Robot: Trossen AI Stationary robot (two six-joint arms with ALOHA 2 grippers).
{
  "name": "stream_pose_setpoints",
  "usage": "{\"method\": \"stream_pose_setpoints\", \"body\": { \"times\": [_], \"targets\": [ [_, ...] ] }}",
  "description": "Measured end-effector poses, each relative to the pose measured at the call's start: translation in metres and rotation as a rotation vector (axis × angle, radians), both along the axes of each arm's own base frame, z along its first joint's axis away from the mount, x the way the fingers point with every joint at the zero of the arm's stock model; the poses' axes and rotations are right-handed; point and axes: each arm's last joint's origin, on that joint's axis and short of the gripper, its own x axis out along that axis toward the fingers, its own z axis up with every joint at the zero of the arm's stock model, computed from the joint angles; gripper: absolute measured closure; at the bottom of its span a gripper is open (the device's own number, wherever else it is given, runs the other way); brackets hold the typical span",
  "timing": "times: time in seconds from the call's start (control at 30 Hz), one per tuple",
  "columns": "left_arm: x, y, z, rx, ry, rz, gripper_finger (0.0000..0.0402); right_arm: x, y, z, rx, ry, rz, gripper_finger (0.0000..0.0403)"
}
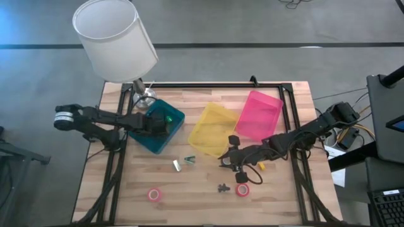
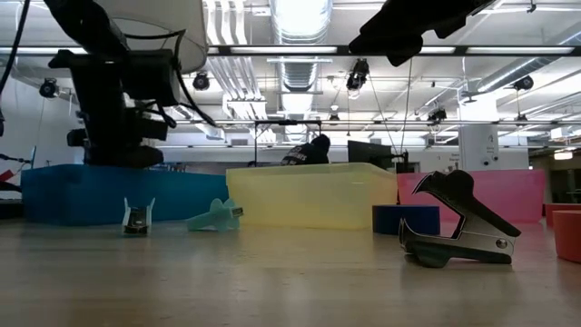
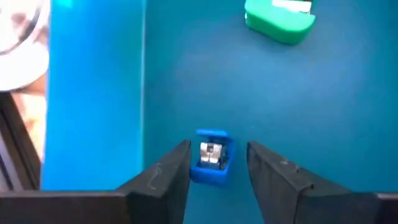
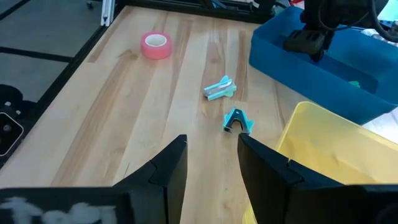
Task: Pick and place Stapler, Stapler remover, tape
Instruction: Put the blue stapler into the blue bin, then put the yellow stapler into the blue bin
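- Left end effector (image 3: pixel 217 177) is inside the blue bin (image 1: pixel 173 129), near the desk's left edge. Fingers apart, a small blue stapler (image 3: pixel 211 155) lying on the bin floor between the tips. Can't tell whether the tips touch it; looks like a drop-off.
- Green stapler (image 3: pixel 280 18) is also on that bin's floor, well apart from the blue one.
- Pink tape roll (image 1: pixel 154 195) lies near the front edge, left of centre, not yet binned.
- Two small teal pieces (image 4: pixel 219 88) and (image 4: pixel 237 121) lie on the desk (image 1: pixel 202 202) in front of the yellow bin (image 1: pixel 205 129); probably a small stapler and a staple remover, shape too small to confirm.
- Yellow bin and pink bin (image 1: pixel 268 107) sit tilted mid-desk toward the back edge.
- Dark staple remover (image 2: pixel 458 232) lies near the front edge, beside a red tape roll (image 1: pixel 242 189).
- Right end effector (image 4: pixel 211 165) hovers just in front of the yellow bin, fingers apart, nothing held.
- Judgement: placing the blue stapler is about done. Next move calls for the left arm to lift clear of the bin walls and one arm to line up over a remover or tape roll.
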Motion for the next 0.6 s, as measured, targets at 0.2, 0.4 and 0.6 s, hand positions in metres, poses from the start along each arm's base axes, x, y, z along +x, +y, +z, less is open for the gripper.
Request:
{"method": "stream_pose_setpoints", "body": {
  "times": [0.2,0.4,0.6],
  "targets": [
    [0.011,0.004,0.017,0.101,-0.023,-0.026,0.0239,0.000,0.000,0.000,0.000,0.000,0.000,0.0270],
    [0.025,0.005,0.037,0.122,-0.071,-0.075,0.0239,0.000,0.000,0.000,0.000,0.001,0.000,0.0267],
    [0.037,-0.003,0.056,0.122,-0.147,-0.114,0.0239,-0.001,0.000,-0.001,0.015,0.015,-0.012,0.0261]
  ]
}}
